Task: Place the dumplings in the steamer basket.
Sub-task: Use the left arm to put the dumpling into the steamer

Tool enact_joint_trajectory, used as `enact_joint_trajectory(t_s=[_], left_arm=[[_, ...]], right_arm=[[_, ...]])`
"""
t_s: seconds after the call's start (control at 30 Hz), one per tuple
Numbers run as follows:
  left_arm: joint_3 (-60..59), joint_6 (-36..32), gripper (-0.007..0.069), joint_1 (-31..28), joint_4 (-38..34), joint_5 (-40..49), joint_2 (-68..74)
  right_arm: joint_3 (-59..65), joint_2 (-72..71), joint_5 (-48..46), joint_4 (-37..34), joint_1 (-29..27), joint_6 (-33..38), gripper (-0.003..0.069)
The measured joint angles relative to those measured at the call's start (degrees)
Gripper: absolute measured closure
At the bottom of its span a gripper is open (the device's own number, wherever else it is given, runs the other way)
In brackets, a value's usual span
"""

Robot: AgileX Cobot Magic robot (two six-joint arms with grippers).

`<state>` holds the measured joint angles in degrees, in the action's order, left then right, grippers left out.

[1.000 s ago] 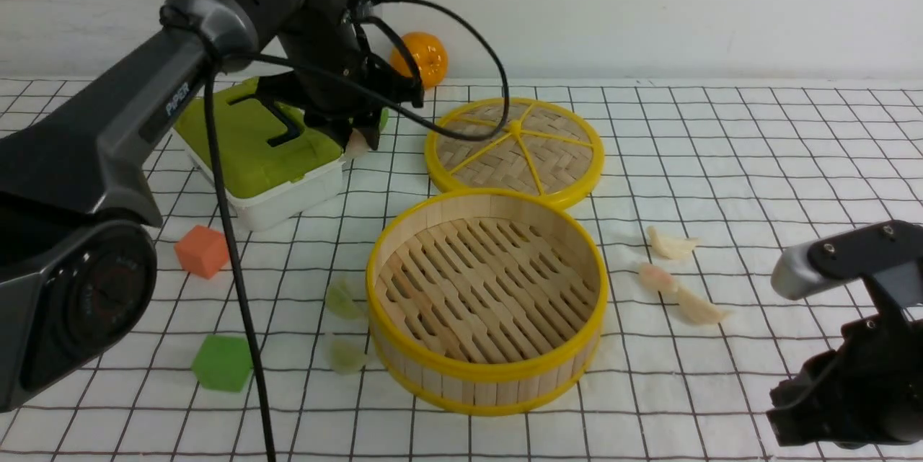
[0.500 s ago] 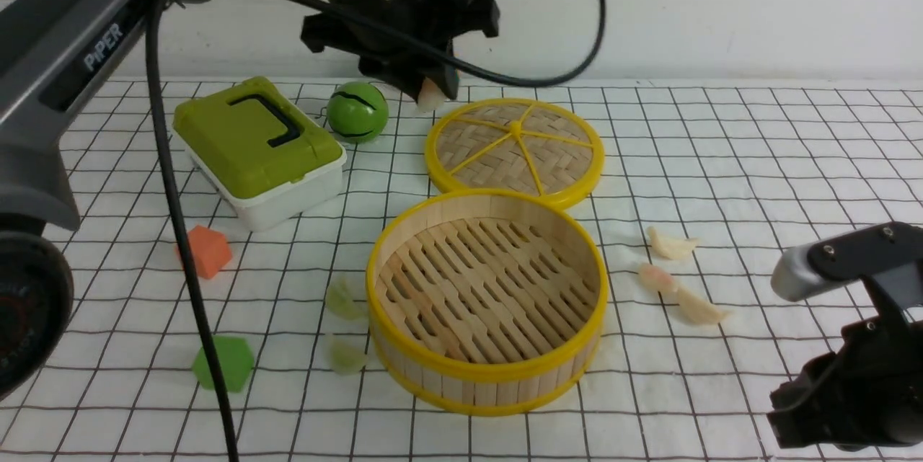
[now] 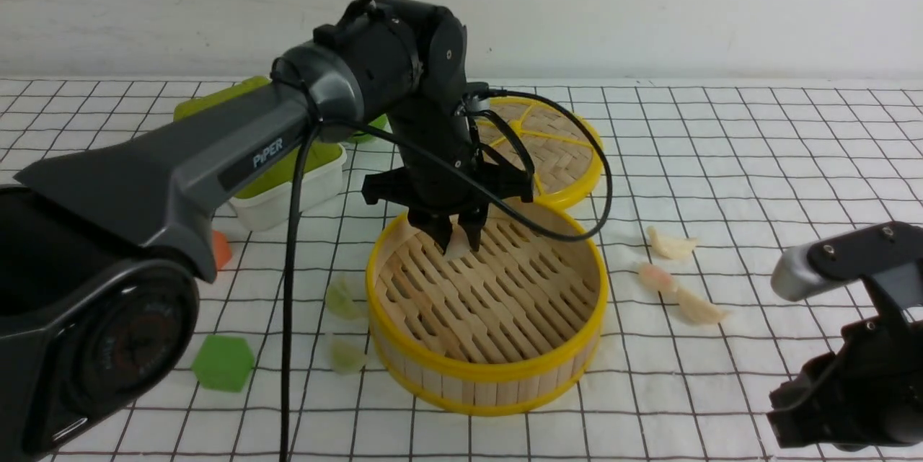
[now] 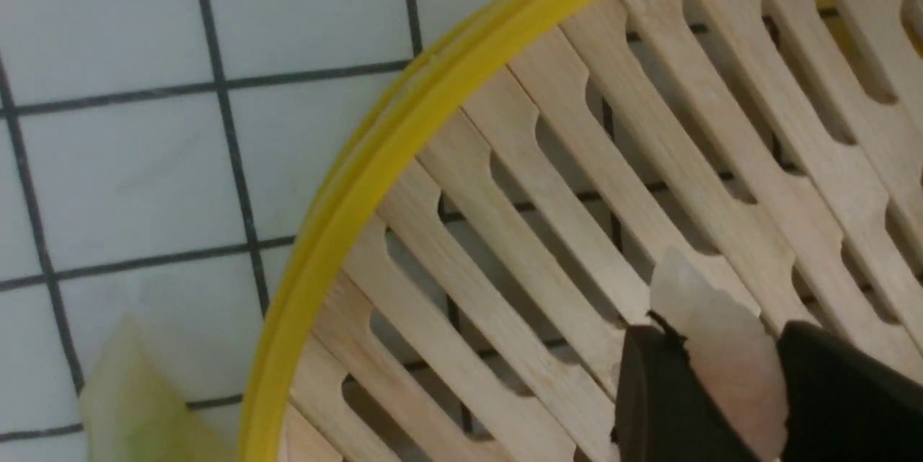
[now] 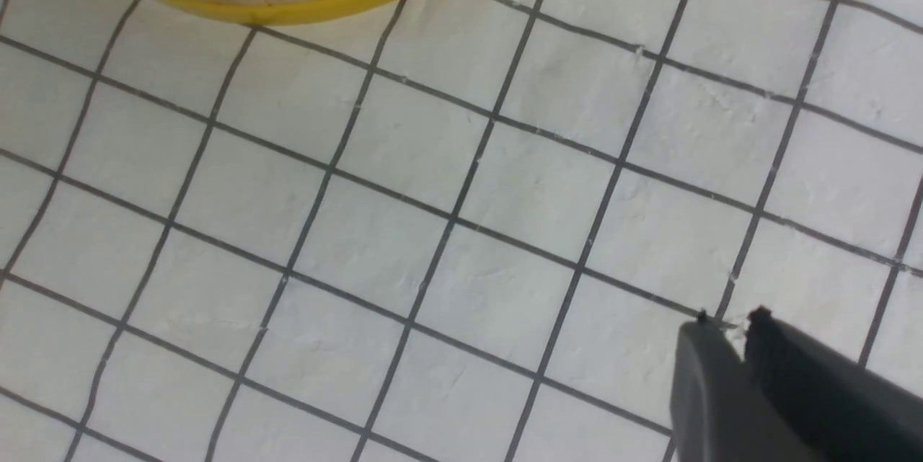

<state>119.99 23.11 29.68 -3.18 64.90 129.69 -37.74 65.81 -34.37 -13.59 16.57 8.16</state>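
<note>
Left wrist view, not right, shows dumpling (image 4: 721, 350) gripped over steamer basket (image 4: 375, 159)

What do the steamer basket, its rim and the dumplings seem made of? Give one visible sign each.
Basket: likely bamboo or light wood, matt; pale grained slats. Rim: probably plastic; smooth, even yellow. Dumplings: perhaps soft plastic or rubber; translucent, pleated.

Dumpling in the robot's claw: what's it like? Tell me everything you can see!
The dumpling is small, pale and see-through, faintly pink, with a ragged pleated edge. The left gripper pinches it between two black fingers, its edge poking out past them. It hangs over the slatted wooden floor of the steamer basket, near its back wall.
</note>
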Motion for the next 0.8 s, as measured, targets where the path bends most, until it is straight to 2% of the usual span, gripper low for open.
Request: enact_joint_trajectory(t_s=[0.43, 0.8], left_arm=[[0.0, 0.5, 0.0438, 0.0, 2.2, -2.0, 0.8], [0.0, 8.1, 0.0438, 0.0, 7.1, -2.2, 3.2]], right_arm=[[0.0, 0.0, 0.4, 0.0, 0.0, 0.0, 0.0567], [0.0, 0.0, 0.5, -0.1, 0.0, 0.0, 0.0557]])
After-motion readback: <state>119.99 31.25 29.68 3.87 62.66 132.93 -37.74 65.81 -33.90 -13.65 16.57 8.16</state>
